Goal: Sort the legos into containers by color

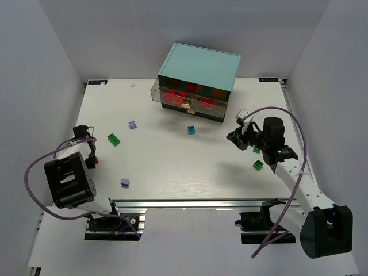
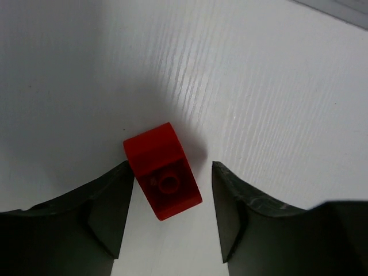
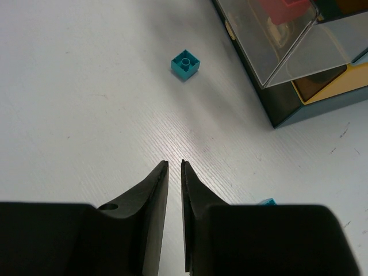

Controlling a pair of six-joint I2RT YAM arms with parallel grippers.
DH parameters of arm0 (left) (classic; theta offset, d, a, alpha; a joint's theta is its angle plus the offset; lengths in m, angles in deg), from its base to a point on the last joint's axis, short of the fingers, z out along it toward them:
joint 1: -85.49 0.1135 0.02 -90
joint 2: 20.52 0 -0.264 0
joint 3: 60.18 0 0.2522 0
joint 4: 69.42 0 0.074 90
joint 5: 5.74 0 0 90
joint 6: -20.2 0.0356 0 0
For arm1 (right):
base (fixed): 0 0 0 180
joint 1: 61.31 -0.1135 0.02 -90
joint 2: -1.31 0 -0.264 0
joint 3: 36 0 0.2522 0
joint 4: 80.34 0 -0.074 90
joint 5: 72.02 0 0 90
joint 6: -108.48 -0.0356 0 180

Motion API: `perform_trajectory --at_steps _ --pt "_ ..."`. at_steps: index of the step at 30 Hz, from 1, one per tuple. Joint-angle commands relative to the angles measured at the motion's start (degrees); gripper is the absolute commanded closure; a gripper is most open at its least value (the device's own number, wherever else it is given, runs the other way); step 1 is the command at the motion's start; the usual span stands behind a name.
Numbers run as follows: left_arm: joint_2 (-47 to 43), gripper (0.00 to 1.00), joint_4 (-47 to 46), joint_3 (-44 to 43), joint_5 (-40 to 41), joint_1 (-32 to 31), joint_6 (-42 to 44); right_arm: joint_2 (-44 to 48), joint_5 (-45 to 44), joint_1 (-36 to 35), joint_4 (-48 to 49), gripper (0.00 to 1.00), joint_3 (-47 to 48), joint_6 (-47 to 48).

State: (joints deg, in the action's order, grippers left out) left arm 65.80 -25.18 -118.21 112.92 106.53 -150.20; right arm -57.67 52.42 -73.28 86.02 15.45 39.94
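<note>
Has left claw [image 2: 170, 168] spread around red brick [image 2: 161, 172], right claw [image 3: 173, 164] nearly pressed together, empty, near teal brick [image 3: 186, 64].

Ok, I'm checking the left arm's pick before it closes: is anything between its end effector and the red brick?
Nothing visible does. The red brick lies on the table, right in the gap of the open left end effector, and the wrist view shows nothing else around it.

Nothing reads clearly; the blue corner labels [image 1: 96, 82] perhaps carry print, too small.
</note>
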Motion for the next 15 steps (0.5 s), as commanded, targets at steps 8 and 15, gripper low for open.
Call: perform_trajectory --at_steps 8,15 --pt "1.66 0.72 -4.46 0.41 -3.86 1.46 1.91 0.27 0.46 0.63 1.37 0.8 0.36 0.34" --pt "-3.87 0.96 -14.54 -1.69 -23.89 0.85 17.08 0.97 1.25 0.89 1.02 0.8 0.45 0.43"
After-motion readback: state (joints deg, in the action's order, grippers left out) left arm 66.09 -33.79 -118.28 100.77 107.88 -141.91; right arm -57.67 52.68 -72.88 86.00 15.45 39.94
